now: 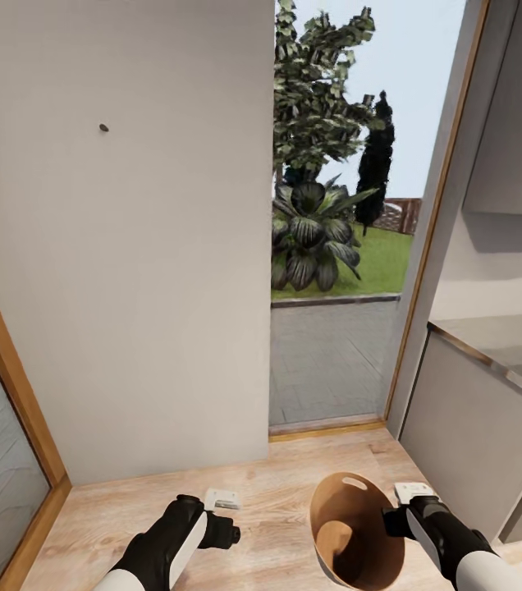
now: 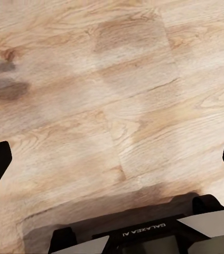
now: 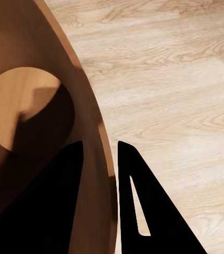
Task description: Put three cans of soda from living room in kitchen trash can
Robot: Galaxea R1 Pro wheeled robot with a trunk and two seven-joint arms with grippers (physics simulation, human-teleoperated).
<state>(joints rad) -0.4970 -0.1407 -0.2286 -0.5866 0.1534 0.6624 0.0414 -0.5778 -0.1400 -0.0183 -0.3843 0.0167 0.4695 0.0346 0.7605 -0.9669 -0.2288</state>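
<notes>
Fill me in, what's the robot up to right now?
The right gripper is clamped on the rim of the trash can, one finger inside the wall and one outside, holding it above the wood floor. The can looks empty. The left gripper is open and holds nothing. Ahead are a wall and an opening onto a garden.

Light wood plank floor point(image 1: 277, 484), pale grain running crosswise; it ends at a wooden door threshold point(image 1: 327, 428) leading outside; left of the threshold, a grey wall meets the planks; faint shadows darken the boards.
</notes>
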